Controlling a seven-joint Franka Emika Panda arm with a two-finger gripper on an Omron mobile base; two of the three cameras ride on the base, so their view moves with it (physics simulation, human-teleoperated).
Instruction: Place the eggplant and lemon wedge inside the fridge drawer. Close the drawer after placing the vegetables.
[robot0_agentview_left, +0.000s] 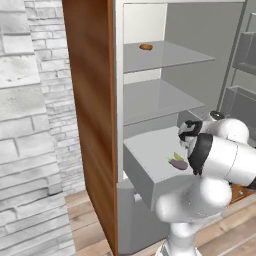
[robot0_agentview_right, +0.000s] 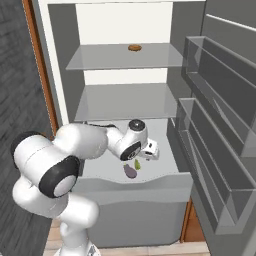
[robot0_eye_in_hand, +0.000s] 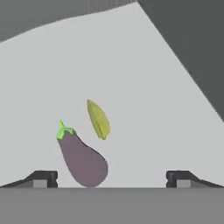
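The fridge drawer (robot0_agentview_right: 150, 187) stands pulled out from the fridge body, its flat front panel nearest the robot and its pale floor open from above. The eggplant (robot0_eye_in_hand: 81, 157) and the lemon wedge (robot0_eye_in_hand: 98, 119) lie on that floor near the front panel, just beside each other and apart from the drawer's side walls, with bare floor all round them.

The gripper (robot0_eye_in_hand: 111, 178) hangs over the drawer with its tips spread wide and nothing between them; the eggplant lies nearer one tip.

In the hand view the eggplant's long axis runs from its green stem, far from the tips, to its rounded end near them; the wedge lies roughly parallel.

The right base view shows door racks (robot0_agentview_right: 220, 150) beside the drawer and a small orange-brown item (robot0_agentview_right: 134, 48) on the top shelf (robot0_agentview_right: 125, 59).
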